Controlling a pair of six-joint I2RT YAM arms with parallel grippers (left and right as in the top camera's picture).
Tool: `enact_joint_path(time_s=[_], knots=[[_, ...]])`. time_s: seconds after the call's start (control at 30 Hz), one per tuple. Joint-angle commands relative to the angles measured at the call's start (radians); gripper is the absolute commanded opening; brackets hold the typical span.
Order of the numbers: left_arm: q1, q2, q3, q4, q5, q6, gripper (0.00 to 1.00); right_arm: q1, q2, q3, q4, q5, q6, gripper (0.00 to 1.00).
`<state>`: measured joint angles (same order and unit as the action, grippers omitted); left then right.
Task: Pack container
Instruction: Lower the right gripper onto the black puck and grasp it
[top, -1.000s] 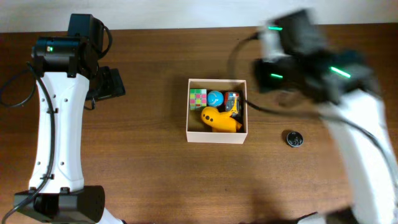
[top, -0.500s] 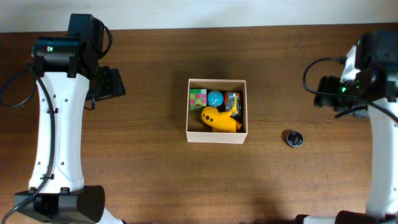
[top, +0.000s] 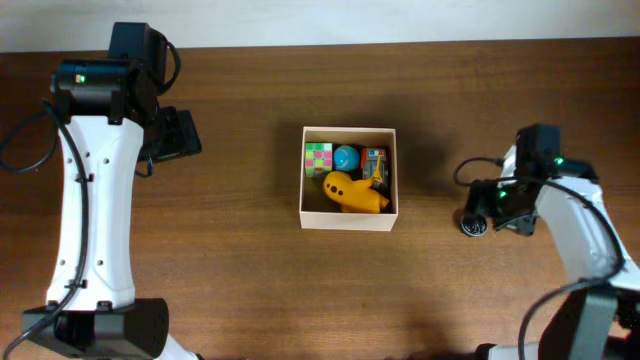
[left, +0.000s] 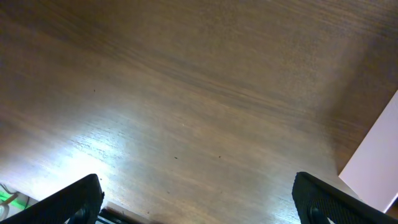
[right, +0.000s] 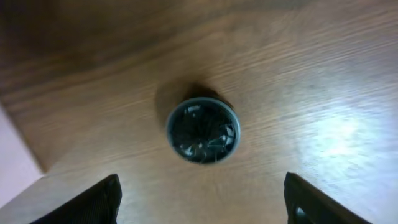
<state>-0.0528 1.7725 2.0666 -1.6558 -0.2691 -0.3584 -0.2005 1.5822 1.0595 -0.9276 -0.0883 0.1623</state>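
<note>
From overhead, the container (top: 348, 221) stood in the middle of the wooden table (top: 250, 290), open side up. It held a yellow toy (top: 353, 192), a many-coloured cube (top: 318, 157), a blue ball (top: 346, 158) and a small orange-and-blue toy (top: 374, 163). A small dark round disc (top: 473, 223) lay on the table to the right of the container, apart from it. The right gripper (top: 484, 207) hung just above the disc. The left gripper (top: 178, 135) was far off at the table's left side. This view did not show how either pair of fingers stood.

The left wrist view supplied that for its arm: the two dark fingertips (left: 78, 198) sat at the lower corners of the frame, spread wide, with only bare wood between them. A white corner of the container's wall showed at the right edge.

The right wrist view looked straight down on the disc, showing a grey rim around a dark middle, which the overhead view also showed. The fingers (right: 93, 200) were spread wide on either side below it, grasping nothing and not touching it.
</note>
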Motion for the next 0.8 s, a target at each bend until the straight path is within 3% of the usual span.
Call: enact_joint_path(time_s=[0.0, 0.5, 0.67, 0.77], knots=[[0.003, -0.020, 0.013, 0.001, 0.000, 0.012, 0.99, -0.003, 0.048, -0.042, 0.044, -0.018, 0.011, 0.78], [0.003, -0.020, 0.013, 0.001, 0.000, 0.012, 0.99, -0.003, 0.209, -0.042, 0.160, -0.033, 0.008, 0.70], [0.003, -0.020, 0.013, 0.001, 0.000, 0.012, 0.99, -0.003, 0.209, -0.042, 0.178, -0.032, 0.008, 0.61], [0.003, -0.020, 0.013, 0.001, 0.000, 0.012, 0.99, -0.003, 0.209, -0.042, 0.181, -0.032, 0.008, 0.51]])
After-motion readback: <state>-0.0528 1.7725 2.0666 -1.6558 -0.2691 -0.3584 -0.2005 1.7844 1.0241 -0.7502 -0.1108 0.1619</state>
